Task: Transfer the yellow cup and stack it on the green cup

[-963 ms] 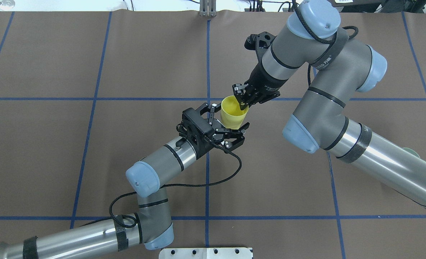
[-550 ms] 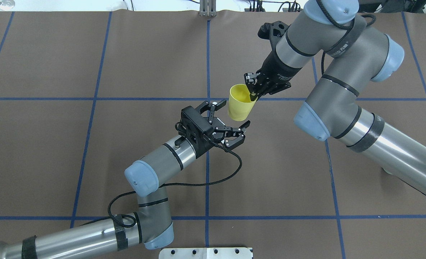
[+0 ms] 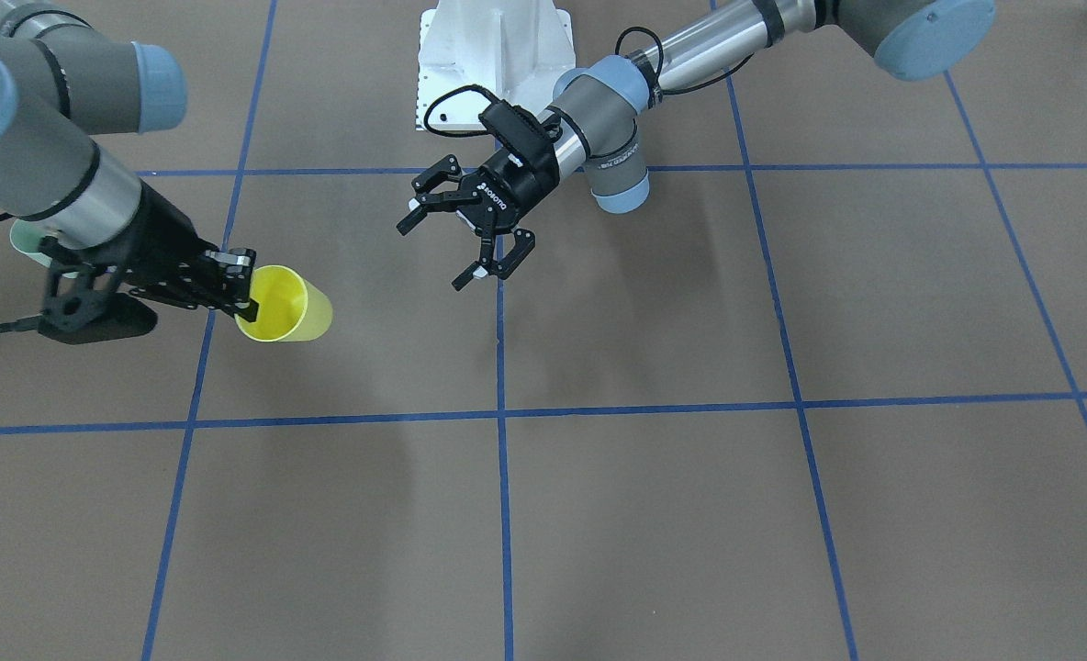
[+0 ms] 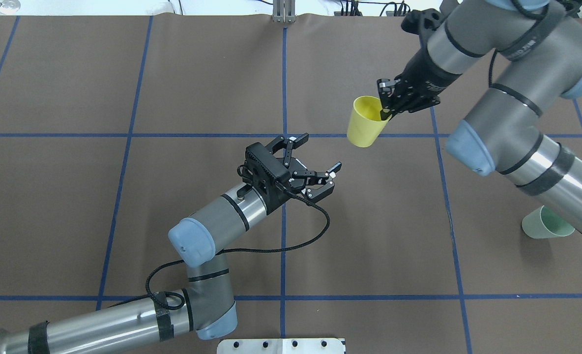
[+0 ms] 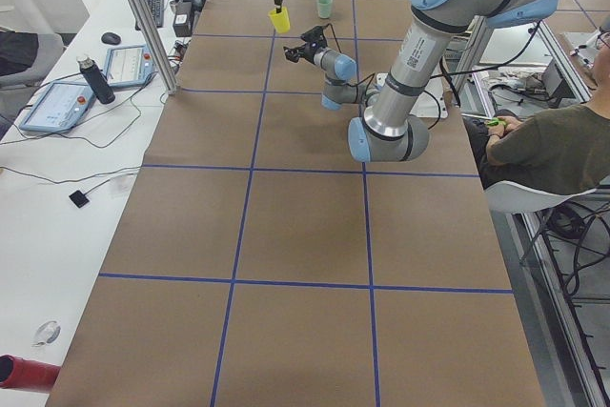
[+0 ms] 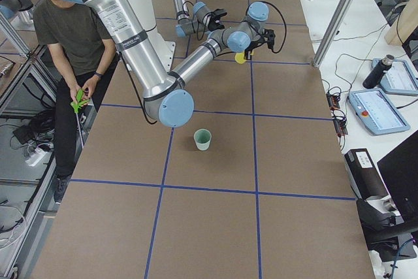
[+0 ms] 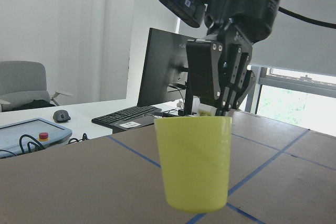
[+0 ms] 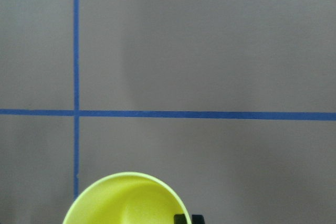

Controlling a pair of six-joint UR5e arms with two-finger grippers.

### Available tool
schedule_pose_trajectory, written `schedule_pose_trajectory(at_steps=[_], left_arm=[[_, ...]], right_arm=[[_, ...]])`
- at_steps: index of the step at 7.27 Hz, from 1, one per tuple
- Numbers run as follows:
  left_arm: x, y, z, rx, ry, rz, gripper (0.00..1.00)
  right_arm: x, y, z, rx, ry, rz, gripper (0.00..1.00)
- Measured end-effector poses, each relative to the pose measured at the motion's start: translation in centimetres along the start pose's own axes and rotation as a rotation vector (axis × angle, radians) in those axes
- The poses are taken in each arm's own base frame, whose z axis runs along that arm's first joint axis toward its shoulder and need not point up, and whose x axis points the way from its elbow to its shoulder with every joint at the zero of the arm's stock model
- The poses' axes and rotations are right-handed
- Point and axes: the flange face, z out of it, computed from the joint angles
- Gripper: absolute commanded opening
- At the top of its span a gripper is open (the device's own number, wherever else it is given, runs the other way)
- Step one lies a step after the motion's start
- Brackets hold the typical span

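My right gripper (image 4: 384, 109) is shut on the rim of the yellow cup (image 4: 364, 123), one finger inside and one outside, and holds it upright in the air above the table. The cup also shows in the front view (image 3: 282, 305), the left wrist view (image 7: 195, 163) and the right wrist view (image 8: 126, 198). My left gripper (image 4: 320, 153) is open and empty, near the table's middle, apart from the cup. The green cup (image 4: 544, 223) stands upright on the table at the right, partly hidden by my right arm; it is fully visible in the right side view (image 6: 203, 139).
The brown table cover (image 4: 124, 73) carries a grid of blue tape lines. A white base plate (image 3: 493, 46) sits at the robot's side. A person (image 6: 72, 37) sits beside the table. A side bench (image 5: 67, 92) holds tablets, a bottle and cables.
My right gripper has carried the yellow cup away from the left gripper, to the right and farther forward. The left gripper stays open in nearly the same place.
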Motion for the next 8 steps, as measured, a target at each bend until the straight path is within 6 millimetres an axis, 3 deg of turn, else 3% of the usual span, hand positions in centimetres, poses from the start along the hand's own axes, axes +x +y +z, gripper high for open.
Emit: schedule_pose_trajectory(at_steps=[2,3,6,8], left_arm=[[-2.9,-0.1,1.4,-0.038,-0.106,-0.004,0.99],[-5.6,0.2,2.8,-0.111,-0.208,0.018,0.99],[-15.9,-1.2,6.1,-0.340,-0.443,-0.270,0.99],[-23.6,-3.5,6.5,-0.567,-0.566,-0.359,0.99]], right_arm=[[7.6,1.8,-3.6,0.074,0.048,0.061,0.00],[10.5,3.3,-4.7,0.101,0.078,0.074,0.00],[19.2,6.5,-6.3,0.137,0.179,0.020,0.00],[25.4,10.0,-6.6,0.155,0.195,-0.040,0.00]])
